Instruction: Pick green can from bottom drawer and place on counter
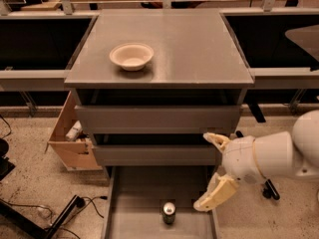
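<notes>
The green can (pixel 169 213) stands upright on the floor of the bottom drawer (pixel 130 203), which is pulled out at the bottom of the view. Its silver top faces up. My gripper (pixel 205 172) hangs at the drawer's right side, just right of and above the can, not touching it. Its two pale fingers (pixel 216 192) are spread wide apart and hold nothing. The counter (pixel 194 49) is the grey cabinet top above the two closed upper drawers.
A pale bowl (pixel 131 56) sits on the counter's left part. An open cardboard box (pixel 70 136) with items stands on the floor left of the cabinet. Dark side tables flank the cabinet. Cables and a black stand leg (pixel 55 218) lie at the lower left.
</notes>
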You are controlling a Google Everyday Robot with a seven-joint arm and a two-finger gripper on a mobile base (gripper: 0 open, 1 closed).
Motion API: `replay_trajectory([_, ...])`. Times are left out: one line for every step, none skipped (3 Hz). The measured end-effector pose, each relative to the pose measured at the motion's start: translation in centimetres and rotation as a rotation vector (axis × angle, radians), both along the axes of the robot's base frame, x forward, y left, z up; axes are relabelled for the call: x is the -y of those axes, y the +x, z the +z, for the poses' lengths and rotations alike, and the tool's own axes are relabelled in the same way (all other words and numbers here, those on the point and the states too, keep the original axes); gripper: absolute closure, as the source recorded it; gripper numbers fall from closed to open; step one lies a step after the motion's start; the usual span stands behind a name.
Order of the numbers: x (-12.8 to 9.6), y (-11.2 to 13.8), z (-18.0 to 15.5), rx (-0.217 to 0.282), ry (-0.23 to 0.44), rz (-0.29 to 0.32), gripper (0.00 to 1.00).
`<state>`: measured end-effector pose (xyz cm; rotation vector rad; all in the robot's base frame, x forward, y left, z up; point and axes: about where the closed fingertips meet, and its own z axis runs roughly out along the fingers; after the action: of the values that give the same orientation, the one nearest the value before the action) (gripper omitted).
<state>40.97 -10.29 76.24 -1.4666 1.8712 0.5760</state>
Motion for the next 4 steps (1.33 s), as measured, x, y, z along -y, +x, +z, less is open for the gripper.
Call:
replay_trajectory([-2.2,1.8,-2.3,0.073,0.136,-0.063,0.0])
replay_trajectory([-2.1,3.8,-2.2,0.133,0.137,-0.113,0.0])
replay_trajectory([-2.0,3.8,-2.1,0.131,0.133,-0.114,0.0])
replay_trajectory([-2.7,4.2,-6.0,0.111,0.15,-0.134,0.0])
